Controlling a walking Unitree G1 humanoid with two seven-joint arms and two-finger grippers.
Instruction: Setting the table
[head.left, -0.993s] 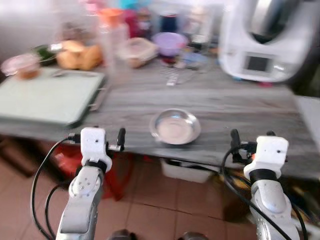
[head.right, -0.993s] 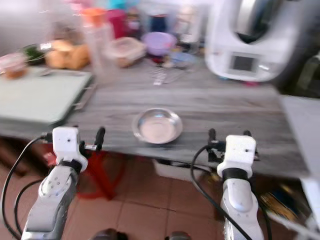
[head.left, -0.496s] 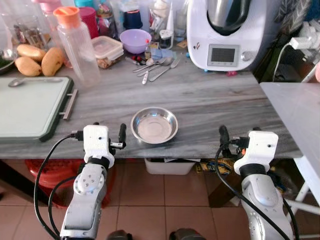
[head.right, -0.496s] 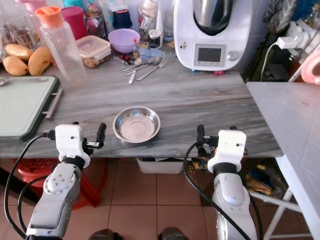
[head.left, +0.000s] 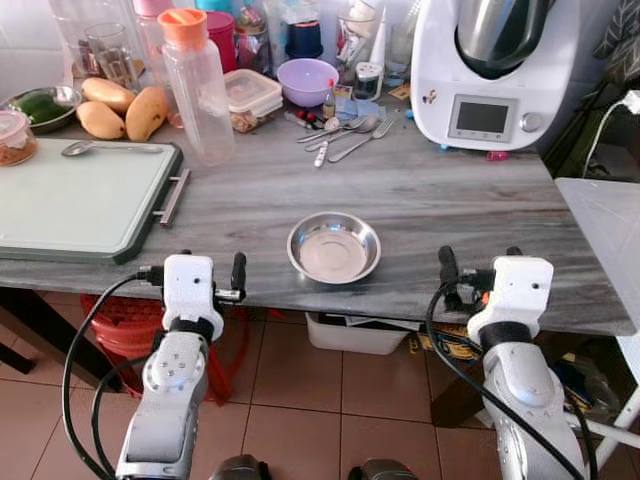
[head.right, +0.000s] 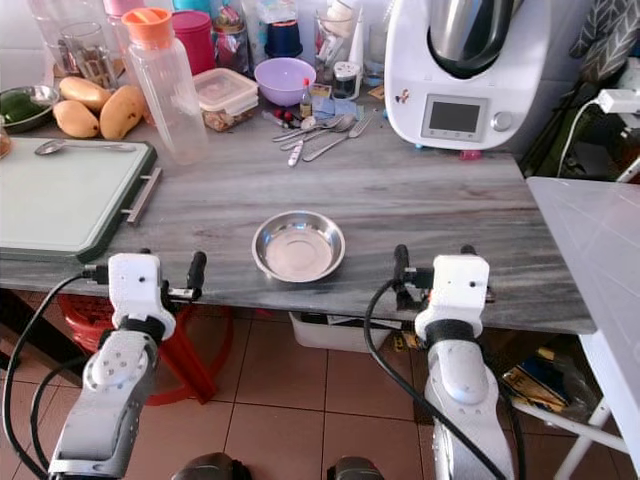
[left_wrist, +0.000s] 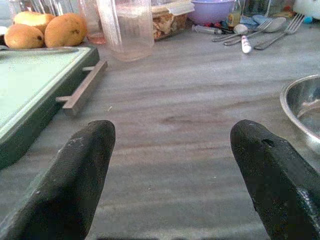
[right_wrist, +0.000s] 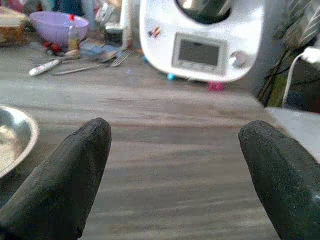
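Observation:
A small steel bowl (head.left: 333, 247) sits empty near the front edge of the grey wooden table (head.left: 450, 195). Further back lie spoons and a fork (head.left: 348, 128) beside a purple bowl (head.left: 307, 80). My left gripper (head.left: 196, 266) hovers at the table's front edge, left of the steel bowl, open with nothing between its fingers (left_wrist: 75, 175). My right gripper (head.left: 478, 262) is at the front edge to the bowl's right, also open and holding nothing. In the left wrist view the bowl's rim (left_wrist: 300, 112) shows beside one finger.
A green cutting board (head.left: 75, 200) with a spoon on it fills the table's left. Behind it stand a plastic bottle with an orange cap (head.left: 195, 85), mangoes (head.left: 125, 105) and jars. A white kitchen machine (head.left: 500, 65) stands back right. A white table (head.left: 610, 215) adjoins on the right.
The head camera has swung and steadied, so the blur is gone and the scene sits differently in the picture. Both arms keep the same pose and both grippers stay open.

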